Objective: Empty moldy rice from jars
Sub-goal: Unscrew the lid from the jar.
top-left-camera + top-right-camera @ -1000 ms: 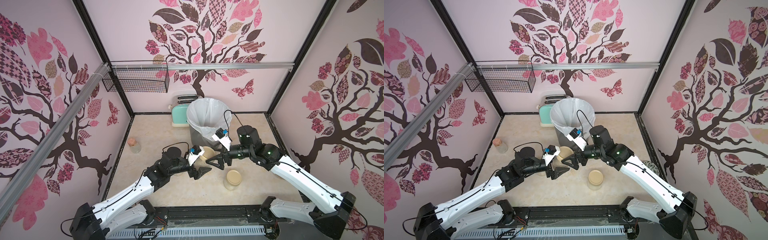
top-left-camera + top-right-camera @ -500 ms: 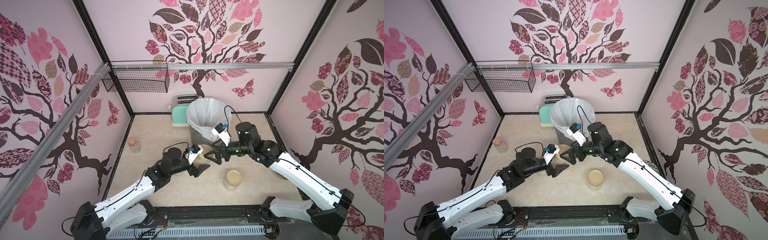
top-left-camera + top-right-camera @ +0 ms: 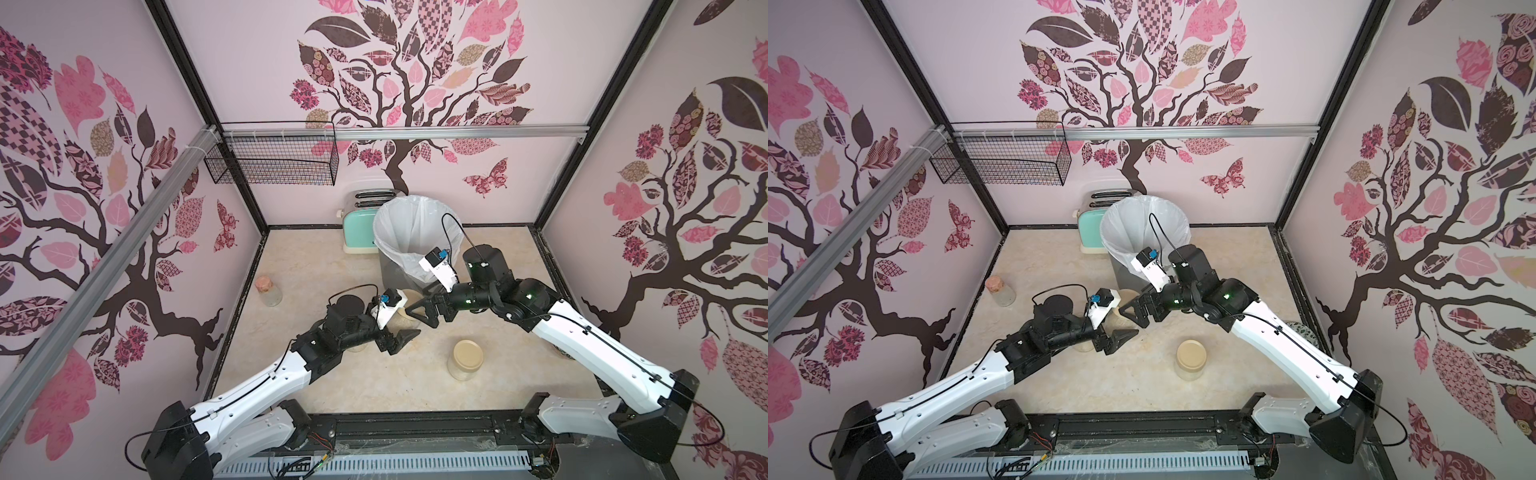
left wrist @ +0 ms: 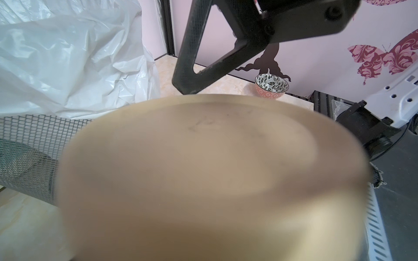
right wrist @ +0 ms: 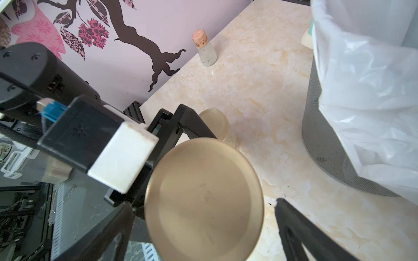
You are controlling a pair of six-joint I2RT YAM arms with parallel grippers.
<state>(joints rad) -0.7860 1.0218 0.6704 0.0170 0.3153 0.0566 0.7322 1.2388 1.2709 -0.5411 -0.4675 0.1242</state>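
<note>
Hanging wide open and empty, the right tool [image 3: 419, 318] is straddling the lid [image 5: 203, 198] of the jar [image 3: 402, 321]. The left tool [image 3: 405, 341] is holding that jar.

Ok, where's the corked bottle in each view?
Top view: corked bottle by the left wall.
Top view: corked bottle, same spot.
Left wrist: not in it.
Right wrist: corked bottle against that wall.
Shared landmark: white-bagged bin, in all four views.

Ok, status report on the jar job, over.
Right gripper open, straddling jar lid. Left gripper holding the jar. Lid on. Left wrist camera crowds lid.
</note>
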